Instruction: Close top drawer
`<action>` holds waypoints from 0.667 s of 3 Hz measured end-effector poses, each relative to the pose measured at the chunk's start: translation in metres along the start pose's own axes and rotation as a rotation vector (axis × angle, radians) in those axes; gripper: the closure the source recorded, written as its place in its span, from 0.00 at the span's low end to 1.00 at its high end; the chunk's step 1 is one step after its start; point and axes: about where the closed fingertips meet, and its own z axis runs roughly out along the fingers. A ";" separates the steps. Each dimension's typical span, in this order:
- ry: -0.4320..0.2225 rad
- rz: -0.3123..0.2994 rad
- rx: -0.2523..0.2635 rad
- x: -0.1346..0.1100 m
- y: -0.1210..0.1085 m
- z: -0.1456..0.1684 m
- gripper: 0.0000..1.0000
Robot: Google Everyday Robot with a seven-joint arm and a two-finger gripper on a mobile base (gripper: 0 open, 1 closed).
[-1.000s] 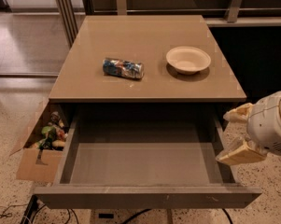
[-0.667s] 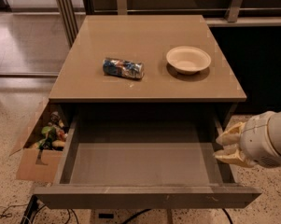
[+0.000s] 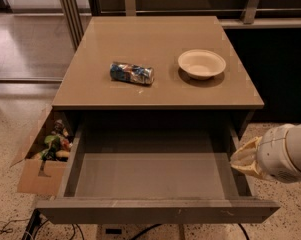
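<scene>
The top drawer (image 3: 155,210) is pulled far out from under the tan cabinet top (image 3: 155,84). It is wide, shallow, grey-taupe and empty inside, and its flat front faces the lower edge of the view. My gripper (image 3: 244,160) is at the right, over the drawer's right side wall, with its cream fingers pointing left and the white arm body behind it. The two lower drawer fronts are hidden.
A crushed blue can (image 3: 132,73) and a cream bowl (image 3: 201,64) lie on the cabinet top. An open cardboard box (image 3: 40,159) with several items stands on the floor at the cabinet's left. Cables (image 3: 145,231) run under the drawer front.
My gripper has dropped lower, and its fingers have come together to a narrower shape. The drawer has not moved.
</scene>
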 end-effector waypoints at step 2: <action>-0.031 0.075 -0.105 0.027 0.050 0.004 1.00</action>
